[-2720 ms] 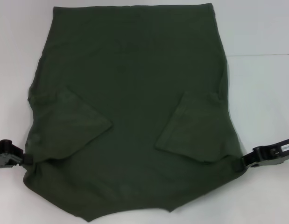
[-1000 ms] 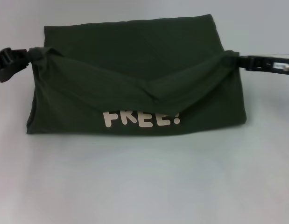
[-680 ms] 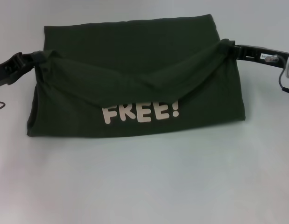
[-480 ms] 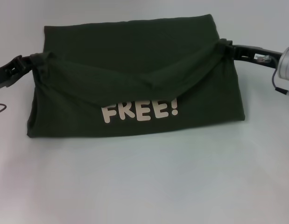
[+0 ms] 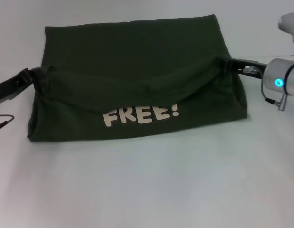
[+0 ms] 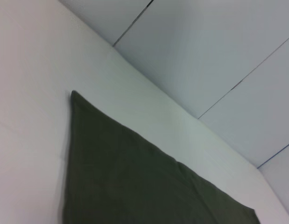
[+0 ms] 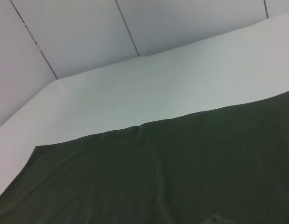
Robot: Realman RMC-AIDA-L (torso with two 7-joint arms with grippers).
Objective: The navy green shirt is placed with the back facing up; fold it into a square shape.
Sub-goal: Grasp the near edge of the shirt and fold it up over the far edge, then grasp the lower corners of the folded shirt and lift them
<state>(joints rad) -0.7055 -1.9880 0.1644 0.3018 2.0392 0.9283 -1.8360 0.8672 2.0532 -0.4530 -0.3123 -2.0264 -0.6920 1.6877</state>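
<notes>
The navy green shirt point(image 5: 132, 61) lies on the white table, its near half folded back over itself so white letters reading "FREE!" point(image 5: 139, 115) show on the turned-up face. My left gripper point(image 5: 32, 75) is shut on the folded layer's left corner, held low over the shirt. At the right corner my right gripper point(image 5: 226, 64) is shut on the same layer. The held edge sags between them. Both wrist views show only flat shirt fabric point(image 6: 135, 186) point(image 7: 181, 168), the table and the wall behind it.
The white table point(image 5: 147, 185) stretches bare in front of the shirt. A thin cable point(image 5: 2, 122) hangs by my left arm. A panelled wall point(image 7: 88, 32) rises behind the table's far edge.
Both grippers lifted the near corners and carried them away from me, turning the hem over and baring the letters. In the last half second they sank and came slightly nearer.
</notes>
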